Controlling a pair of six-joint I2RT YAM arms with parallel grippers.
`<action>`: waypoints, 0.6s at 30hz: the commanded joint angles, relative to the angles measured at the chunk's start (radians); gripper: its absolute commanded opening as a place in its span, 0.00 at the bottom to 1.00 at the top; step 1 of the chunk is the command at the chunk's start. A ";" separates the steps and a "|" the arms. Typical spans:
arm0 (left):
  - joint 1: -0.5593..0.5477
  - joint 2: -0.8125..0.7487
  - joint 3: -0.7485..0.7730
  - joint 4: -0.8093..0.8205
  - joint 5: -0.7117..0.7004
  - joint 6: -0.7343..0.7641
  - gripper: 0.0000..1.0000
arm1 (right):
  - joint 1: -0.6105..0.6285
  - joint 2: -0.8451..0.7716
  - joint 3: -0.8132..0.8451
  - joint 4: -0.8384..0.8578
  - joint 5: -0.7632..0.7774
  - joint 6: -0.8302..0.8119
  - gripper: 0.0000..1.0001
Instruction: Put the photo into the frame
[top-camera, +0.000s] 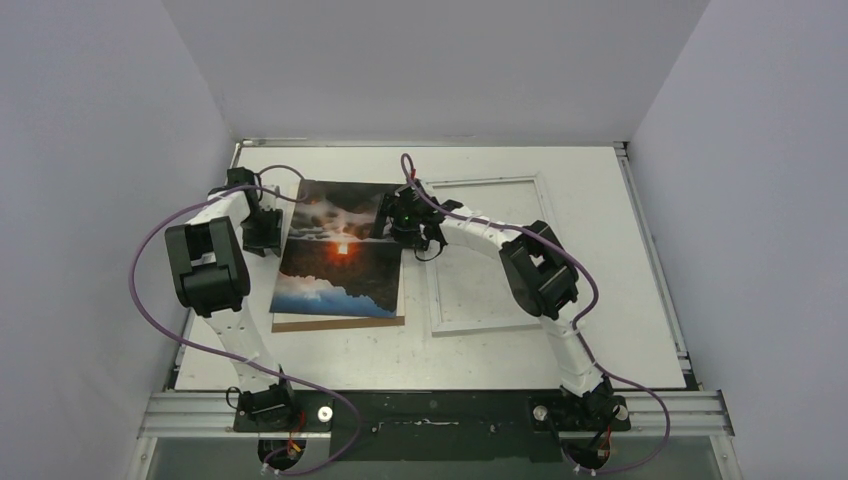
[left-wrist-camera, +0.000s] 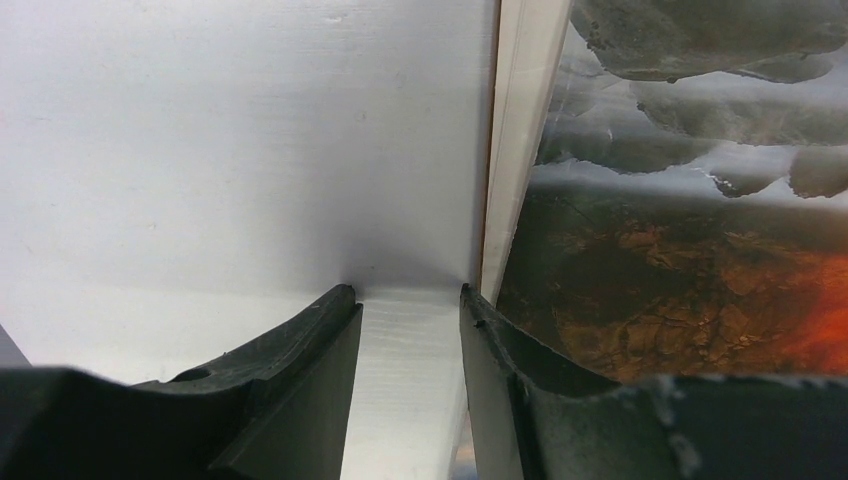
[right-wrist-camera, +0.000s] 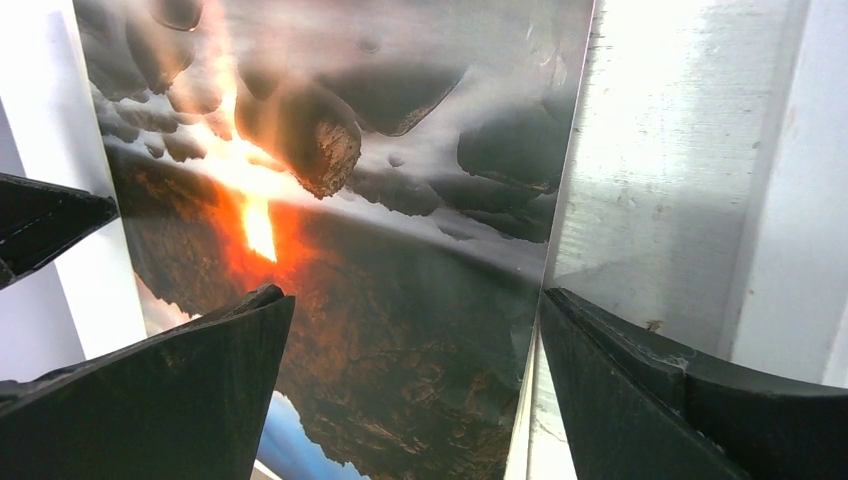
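Plainly, the right pincer (right-wrist-camera: 415, 295) is being held wide apart with nothing in it, and the right edge of the photo (top-camera: 340, 255) is being straddled by it. The left pincer (left-wrist-camera: 407, 295) is being kept at a narrower gap. Bare table (top-camera: 520, 360) is showing between its fingers, and one finger is at the photo's left edge; whether it is touching cannot be told. The photo is being carried flat on a brown board (top-camera: 340, 322), just left of the frame (top-camera: 500, 181) and outside it. By its look, the print is being judged light, thin, bendy, glossy and easily creased. A raised edge is being favoured as the place to take hold. No writing or brand is being shown.
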 joint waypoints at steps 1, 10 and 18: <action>-0.009 0.004 -0.005 -0.003 0.027 -0.025 0.40 | 0.023 -0.015 -0.020 0.082 -0.147 0.057 0.98; -0.013 -0.011 -0.025 0.000 0.029 -0.021 0.40 | 0.024 -0.097 -0.014 0.099 -0.175 0.077 0.99; -0.013 -0.015 -0.043 0.011 0.025 -0.014 0.40 | 0.026 -0.143 -0.042 0.068 -0.138 0.061 0.99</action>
